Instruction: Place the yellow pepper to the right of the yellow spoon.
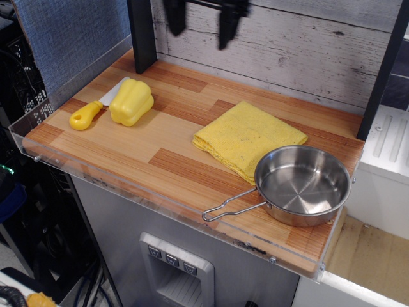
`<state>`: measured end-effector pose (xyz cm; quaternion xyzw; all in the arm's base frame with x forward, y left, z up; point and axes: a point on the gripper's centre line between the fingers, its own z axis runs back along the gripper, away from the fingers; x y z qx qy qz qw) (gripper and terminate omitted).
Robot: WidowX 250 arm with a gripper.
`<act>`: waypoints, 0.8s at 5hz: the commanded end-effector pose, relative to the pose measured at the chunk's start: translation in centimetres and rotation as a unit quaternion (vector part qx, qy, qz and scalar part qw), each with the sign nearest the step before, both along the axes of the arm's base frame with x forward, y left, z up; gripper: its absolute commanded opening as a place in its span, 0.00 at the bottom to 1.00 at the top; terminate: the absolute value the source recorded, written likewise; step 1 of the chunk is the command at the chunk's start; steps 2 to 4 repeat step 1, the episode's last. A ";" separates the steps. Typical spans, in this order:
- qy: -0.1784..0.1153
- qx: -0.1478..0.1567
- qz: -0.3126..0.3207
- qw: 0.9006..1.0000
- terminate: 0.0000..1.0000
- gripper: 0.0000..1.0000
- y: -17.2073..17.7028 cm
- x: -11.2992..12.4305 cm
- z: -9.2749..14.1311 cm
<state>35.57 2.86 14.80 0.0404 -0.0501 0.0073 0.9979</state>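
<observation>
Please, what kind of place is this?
Probably a toy kitchen set up for robot tests: a small wooden counter holding a plastic pepper, a steel pan and a cloth, with a gripper above.

One pepper [131, 101], spoon [89, 113], cloth [249, 137] (folded), pan [300, 185].

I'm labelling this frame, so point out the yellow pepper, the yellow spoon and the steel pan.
yellow pepper [131, 102]: camera view, on its lobed body.
yellow spoon [85, 116]: camera view, on its yellow handle.
steel pan [300, 187]: camera view, on the bowl's inner floor.
</observation>
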 end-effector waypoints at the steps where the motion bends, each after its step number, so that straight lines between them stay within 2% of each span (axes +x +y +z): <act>1: -0.017 0.004 -0.011 1.000 1.00 1.00 -2.4 -1.5 1.3; 4: -0.017 0.004 -0.011 1.000 1.00 1.00 -2.4 -1.5 1.3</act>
